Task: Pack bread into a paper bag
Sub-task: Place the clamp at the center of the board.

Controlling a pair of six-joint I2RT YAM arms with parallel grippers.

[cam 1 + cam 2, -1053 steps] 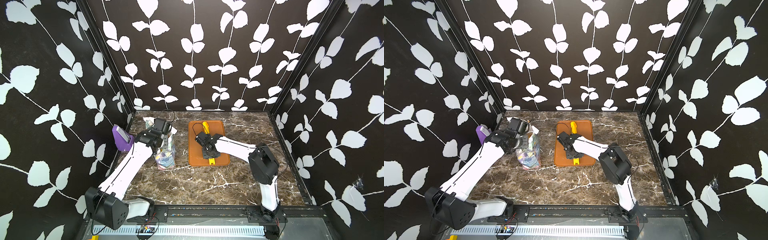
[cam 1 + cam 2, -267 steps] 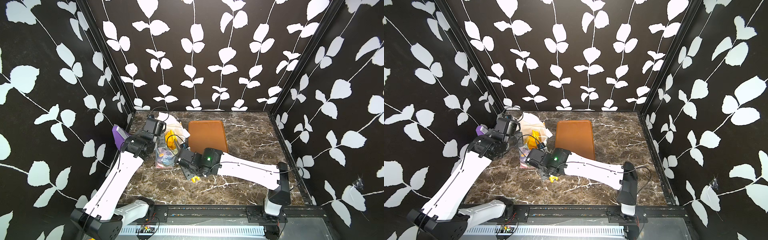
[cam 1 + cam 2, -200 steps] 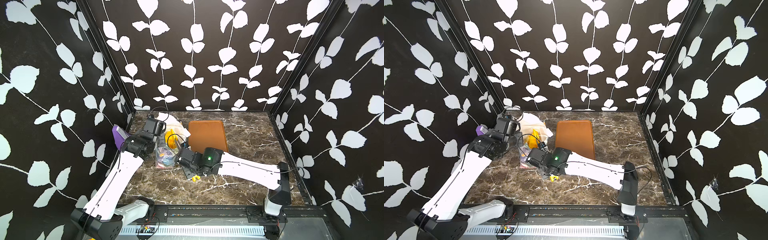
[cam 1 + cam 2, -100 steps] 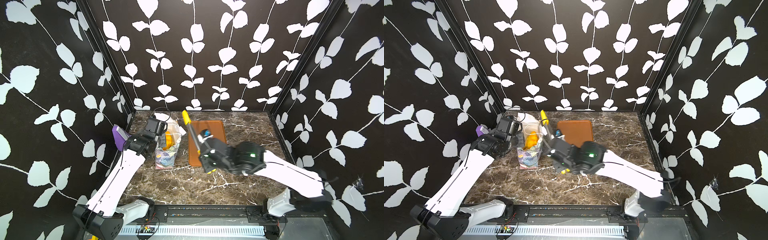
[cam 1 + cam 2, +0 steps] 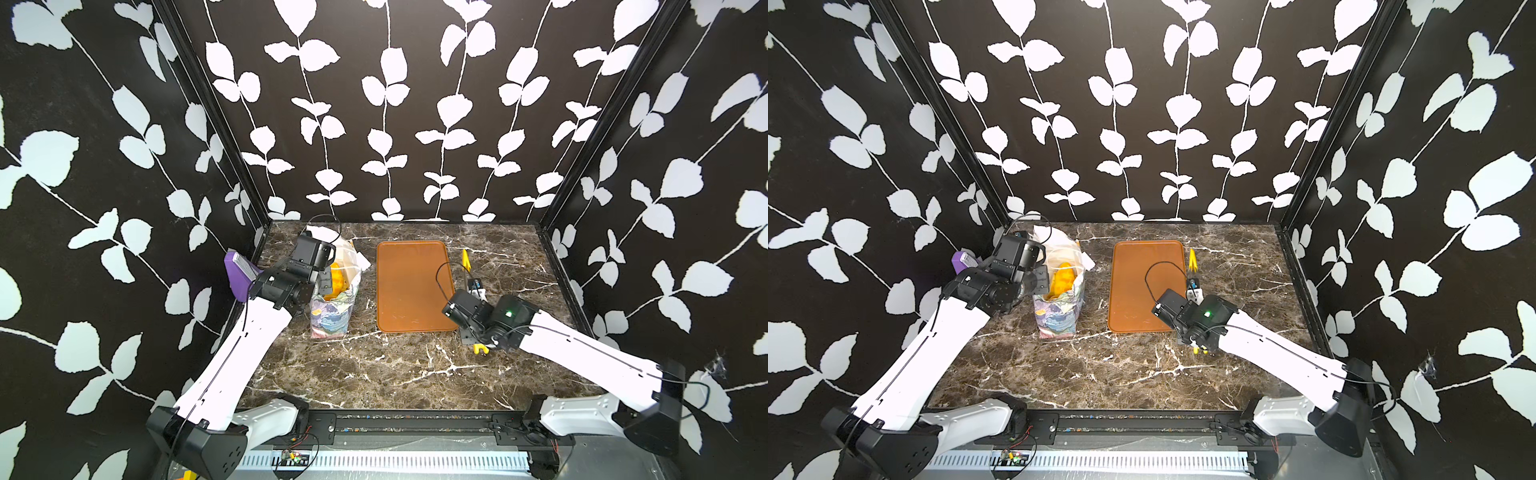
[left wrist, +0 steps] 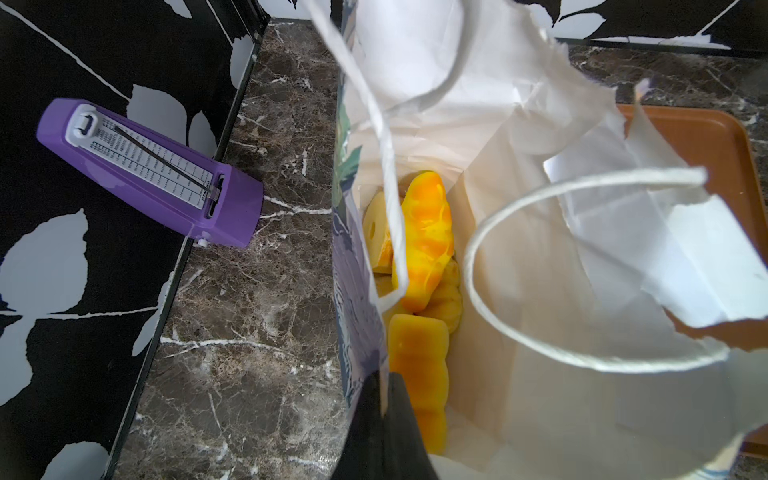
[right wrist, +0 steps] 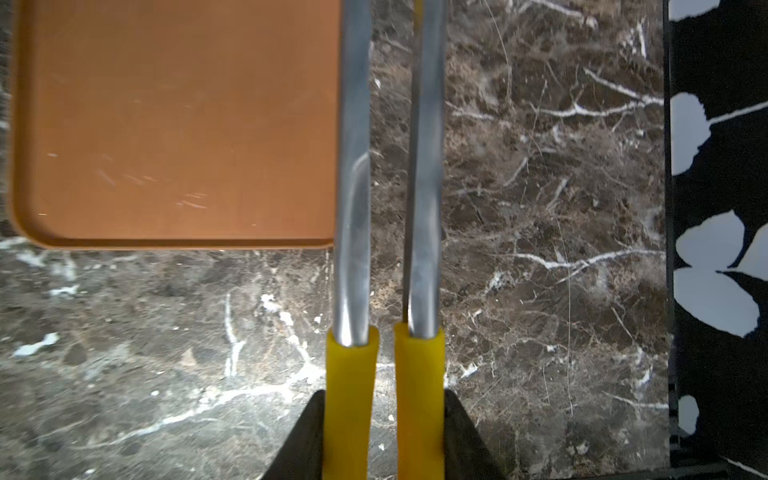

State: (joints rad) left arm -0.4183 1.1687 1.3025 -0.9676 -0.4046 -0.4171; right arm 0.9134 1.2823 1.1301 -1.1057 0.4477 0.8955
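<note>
The paper bag (image 5: 334,307) (image 5: 1061,309) stands upright at the left of the marble table, its mouth held open. My left gripper (image 6: 386,386) (image 5: 322,282) is shut on the bag's near wall at the rim, one finger inside and one outside. Several pieces of golden-yellow bread (image 6: 428,232) (image 5: 1063,278) lie piled inside the bag (image 6: 540,257). My right gripper (image 7: 384,415) (image 5: 477,291) is shut on the yellow-sleeved handles of metal tongs (image 7: 353,166), well above the table, right of the tray. Nothing shows between the tongs' arms, and their yellow tips (image 5: 1192,259) point toward the back wall.
An orange tray (image 5: 411,286) (image 7: 166,124) lies bare mid-table. A purple metronome-like box (image 5: 239,274) (image 6: 153,174) leans against the left wall next to the bag. Patterned walls close off the left, back and right.
My right arm has swung with the tongs from the bag's front, over the tray, to the tray's right side. My left gripper keeps its hold on the bag.
</note>
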